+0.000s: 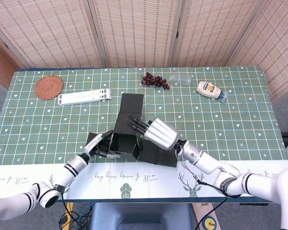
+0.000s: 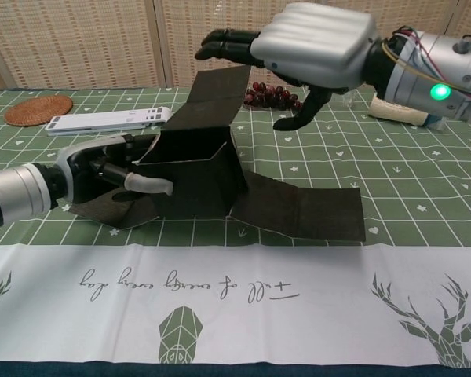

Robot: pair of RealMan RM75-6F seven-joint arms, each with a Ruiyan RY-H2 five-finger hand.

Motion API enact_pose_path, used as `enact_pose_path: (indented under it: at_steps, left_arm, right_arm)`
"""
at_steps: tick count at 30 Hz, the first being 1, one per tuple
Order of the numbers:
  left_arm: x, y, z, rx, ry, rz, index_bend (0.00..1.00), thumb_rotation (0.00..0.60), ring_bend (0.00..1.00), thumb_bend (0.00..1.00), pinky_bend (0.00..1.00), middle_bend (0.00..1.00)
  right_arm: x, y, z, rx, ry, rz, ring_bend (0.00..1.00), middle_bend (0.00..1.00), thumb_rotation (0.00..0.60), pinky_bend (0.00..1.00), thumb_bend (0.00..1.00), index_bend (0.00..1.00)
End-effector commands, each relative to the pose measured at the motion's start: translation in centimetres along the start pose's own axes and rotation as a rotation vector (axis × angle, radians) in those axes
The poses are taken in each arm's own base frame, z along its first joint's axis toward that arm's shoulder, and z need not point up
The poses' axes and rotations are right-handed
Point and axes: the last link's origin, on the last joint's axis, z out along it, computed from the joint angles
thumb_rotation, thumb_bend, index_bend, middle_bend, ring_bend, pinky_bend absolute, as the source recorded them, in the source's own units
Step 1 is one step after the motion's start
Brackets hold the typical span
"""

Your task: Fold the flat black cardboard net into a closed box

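Right hand [image 2: 318, 51] hovers spread, holding nothing, above the half-raised box [image 2: 192, 169]; left hand [image 2: 102, 169] braces it. Walls could flop open.
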Motion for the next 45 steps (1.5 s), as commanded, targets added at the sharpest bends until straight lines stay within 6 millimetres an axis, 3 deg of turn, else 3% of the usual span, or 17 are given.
enact_pose_path:
  at_steps: [1,6,14,17,20,22,27,36,45]
  left_arm:
    - [1.3,0.6,-0.8,0.004,0.023,-0.034,0.24,0.6,0.64,0.17,0.91,0.17]
    - [3.1,1.6,-1.8,0.013,0.055,-0.085,0.23,0.6,0.64,0.17,0.91,0.17]
    - [5.1,3.0,-2.5,0.024,0.098,-0.21,0.23,0.6,0.64,0.17,0.91,0.17]
    - [5.5,3.4,-2.6,0.029,0.104,-0.238,0.23,0.6,0.64,0.17,0.91,0.17]
    - [5.6,3.8,-2.6,0.035,0.104,-0.26,0.23,0.6,0.64,0.17,0.91,0.17]
    - [5.6,4.1,-2.6,0.043,0.1,-0.273,0.23,0.6,0.64,0.17,0.91,0.17]
    - [5.8,4.8,-2.7,0.058,0.099,-0.298,0.23,0.6,0.64,0.17,0.91,0.17]
    - [6.5,5.9,-3.1,0.056,0.108,-0.338,0.23,0.6,0.64,0.17,0.91,0.17]
    - [7.3,7.0,-3.5,0.04,0.118,-0.365,0.23,0.6,0.64,0.17,0.91,0.17]
  right_arm:
    - [0.2,1.5,-2.3,-0.095,0.012,0.085,0.72,0.02,0.6,1.0,0.24,0.0]
    - [-0.8,2.7,-5.9,-0.201,0.018,0.186,0.72,0.03,0.6,1.0,0.25,0.0]
    - [-3.2,1.7,-9.5,-0.26,0.046,0.298,0.71,0.04,0.6,1.0,0.25,0.0]
    - [-4.1,1.1,-9.7,-0.274,0.083,0.315,0.7,0.04,0.6,1.0,0.18,0.0]
    - [-4.6,0.4,-9.2,-0.294,0.164,0.309,0.66,0.04,0.6,1.0,0.03,0.0]
    - [-4.9,-0.3,-8.5,-0.311,0.216,0.318,0.63,0.03,0.6,1.0,0.0,0.0]
    - [-5.3,-1.7,-7.2,-0.336,0.32,0.379,0.58,0.02,0.6,1.0,0.0,0.0]
    - [-5.7,-2.1,-7.1,-0.4,0.388,0.428,0.57,0.0,0.6,1.0,0.0,0.0]
    - [-7.7,-2.2,-8.6,-0.499,0.276,0.513,0.57,0.01,0.6,1.0,0.0,0.0]
